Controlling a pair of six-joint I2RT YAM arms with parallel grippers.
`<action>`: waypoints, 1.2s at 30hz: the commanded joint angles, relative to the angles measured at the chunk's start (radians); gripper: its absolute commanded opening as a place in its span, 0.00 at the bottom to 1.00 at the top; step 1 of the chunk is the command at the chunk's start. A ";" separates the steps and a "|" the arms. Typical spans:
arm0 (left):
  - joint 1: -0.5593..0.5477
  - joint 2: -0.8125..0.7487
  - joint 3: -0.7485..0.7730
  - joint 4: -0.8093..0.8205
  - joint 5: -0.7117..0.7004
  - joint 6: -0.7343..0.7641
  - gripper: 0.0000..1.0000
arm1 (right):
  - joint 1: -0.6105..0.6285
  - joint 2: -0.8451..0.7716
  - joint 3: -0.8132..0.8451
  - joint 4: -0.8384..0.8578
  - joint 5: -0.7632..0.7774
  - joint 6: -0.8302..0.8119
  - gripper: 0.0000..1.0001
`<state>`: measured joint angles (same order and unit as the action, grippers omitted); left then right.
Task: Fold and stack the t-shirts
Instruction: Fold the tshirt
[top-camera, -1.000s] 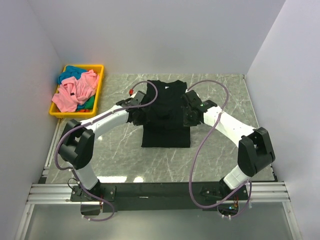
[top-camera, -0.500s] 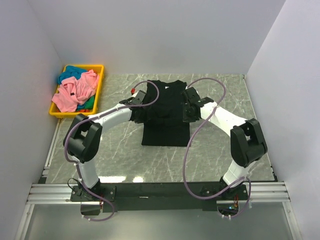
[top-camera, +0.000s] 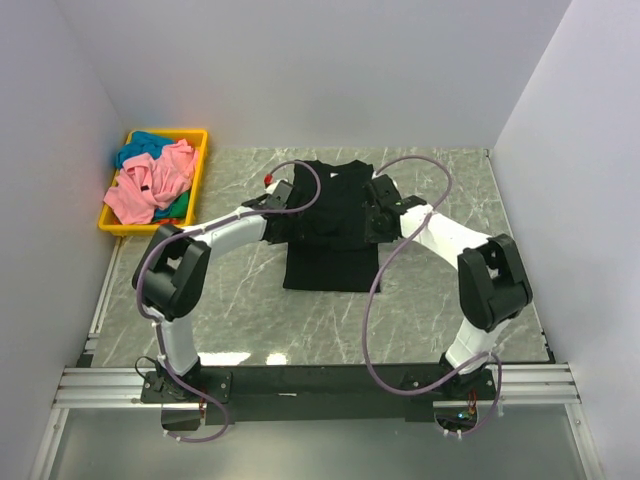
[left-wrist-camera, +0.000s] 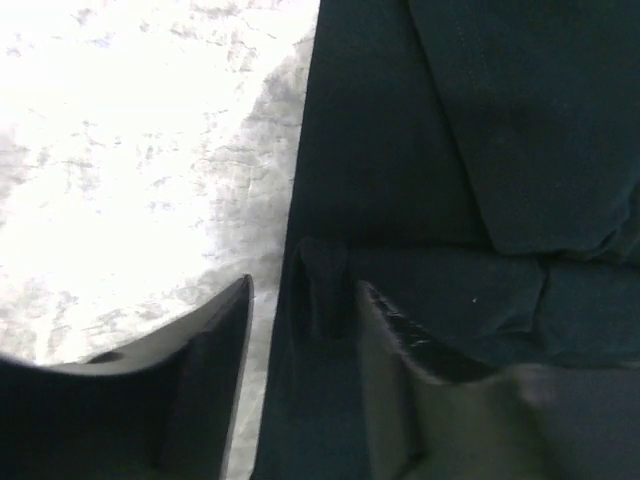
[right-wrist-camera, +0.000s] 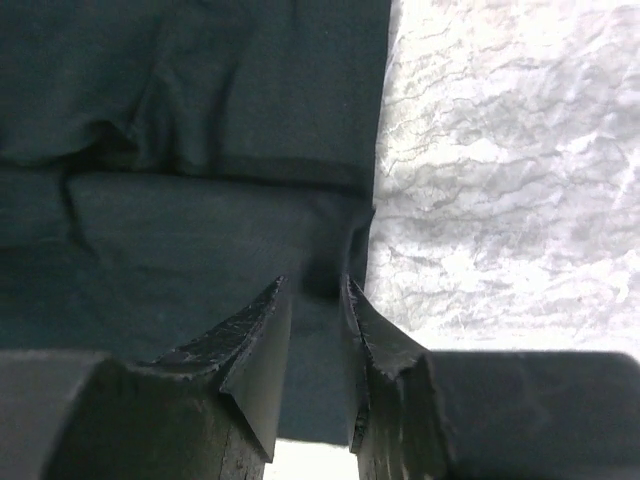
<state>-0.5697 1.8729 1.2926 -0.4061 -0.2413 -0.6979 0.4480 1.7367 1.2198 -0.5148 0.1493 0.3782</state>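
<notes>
We see the black t-shirt (top-camera: 330, 240) lying folded, left gripper (left-wrist-camera: 303, 300) at its 9 o'clock edge, jaws parted around a fabric pucker, right gripper (right-wrist-camera: 316, 295) at 3 o'clock, jaws narrowly apart

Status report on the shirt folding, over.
Left gripper open, right gripper open, each at a side edge of the black t-shirt. Shirt partly folded on table. Pink t-shirt, teal t-shirt in yellow bin. Nothing blocking.

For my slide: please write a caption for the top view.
Left gripper and right gripper flank a folded black fabric t-shirt on a grey marble table.
</notes>
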 joint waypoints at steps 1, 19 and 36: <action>0.004 -0.110 0.010 0.009 -0.039 0.001 0.57 | -0.002 -0.124 -0.019 0.055 0.012 0.024 0.34; -0.171 -0.249 -0.289 0.158 0.085 -0.094 0.22 | 0.185 -0.079 -0.184 0.383 -0.152 0.065 0.10; -0.177 -0.172 -0.418 0.141 0.119 -0.123 0.17 | 0.126 0.210 0.024 0.394 0.064 -0.035 0.11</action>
<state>-0.7429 1.6871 0.9173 -0.2111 -0.1490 -0.8101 0.6167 1.9156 1.1797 -0.1413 0.1146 0.3866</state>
